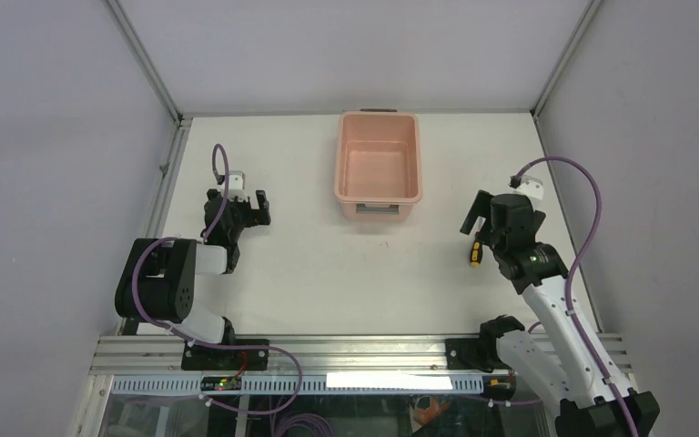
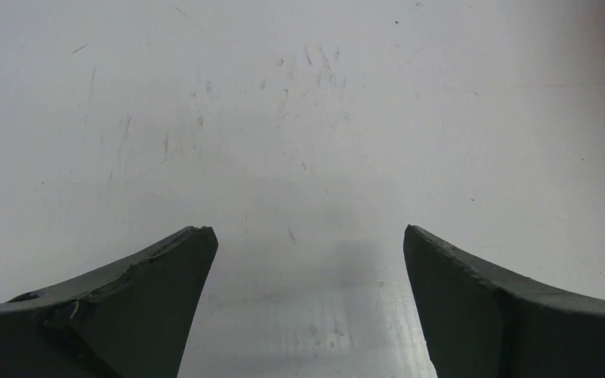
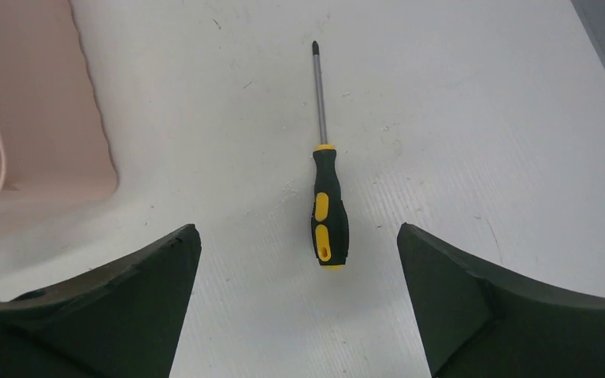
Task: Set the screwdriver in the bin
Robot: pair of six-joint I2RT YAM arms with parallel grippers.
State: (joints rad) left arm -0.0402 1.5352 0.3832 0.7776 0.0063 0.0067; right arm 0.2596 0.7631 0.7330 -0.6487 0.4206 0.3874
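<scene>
The screwdriver [image 3: 329,213], with a black and yellow handle and a thin shaft, lies flat on the white table, tip pointing away from me in the right wrist view. My right gripper [image 3: 298,228] is open and hovers over it, the handle end between the fingers [image 3: 150,283] and untouched. From above, the screwdriver [image 1: 476,252] peeks out under the right gripper [image 1: 475,228]. The pink bin [image 1: 378,168] stands empty at the back centre; its corner shows in the right wrist view [image 3: 24,118]. My left gripper [image 1: 253,202] is open and empty over bare table [image 2: 309,230].
Grey enclosure walls and metal frame posts [image 1: 146,64] bound the table on three sides. An aluminium rail [image 1: 355,350] carries the arm bases along the near edge. Purple cables [image 1: 582,200] loop off both arms.
</scene>
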